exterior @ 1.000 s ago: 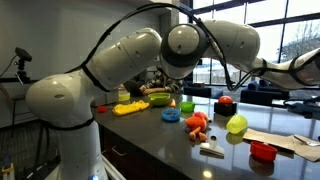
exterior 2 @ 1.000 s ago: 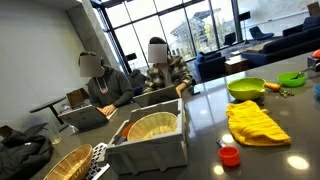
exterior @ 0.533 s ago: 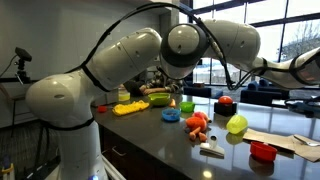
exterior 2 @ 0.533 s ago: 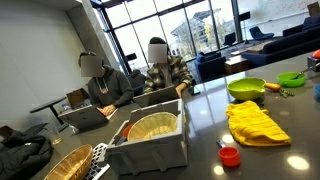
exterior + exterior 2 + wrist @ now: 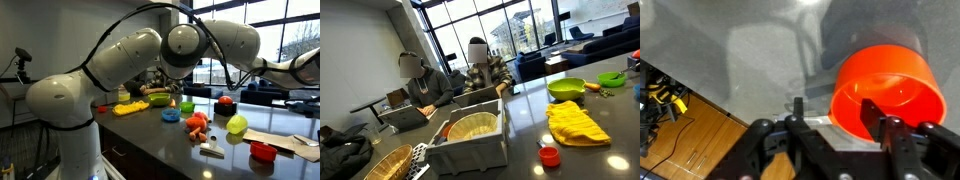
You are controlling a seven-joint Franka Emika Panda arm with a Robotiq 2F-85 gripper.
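In the wrist view my gripper (image 5: 834, 112) stands open just above a grey tabletop (image 5: 750, 50). An orange-red bowl (image 5: 885, 85) sits upright on the table. Its near left rim lies between the two fingers. The right finger (image 5: 872, 112) stands in front of the bowl's hollow and the left finger (image 5: 797, 108) is outside the bowl, clear of its wall. Nothing is gripped. In an exterior view the white arm (image 5: 140, 55) arches over the dark counter and runs out of the picture to the right, so the gripper itself is out of sight there.
On the counter lie a red bowl (image 5: 263, 151), a yellow-green ball (image 5: 236, 124), orange toys (image 5: 197, 124), a blue dish (image 5: 171, 114) and a yellow cloth (image 5: 130, 108). A grey bin (image 5: 470, 148), a green bowl (image 5: 566, 88) and two seated people (image 5: 480, 70) show elsewhere. The table edge and wooden cabinet front (image 5: 700, 140) lie to the left.
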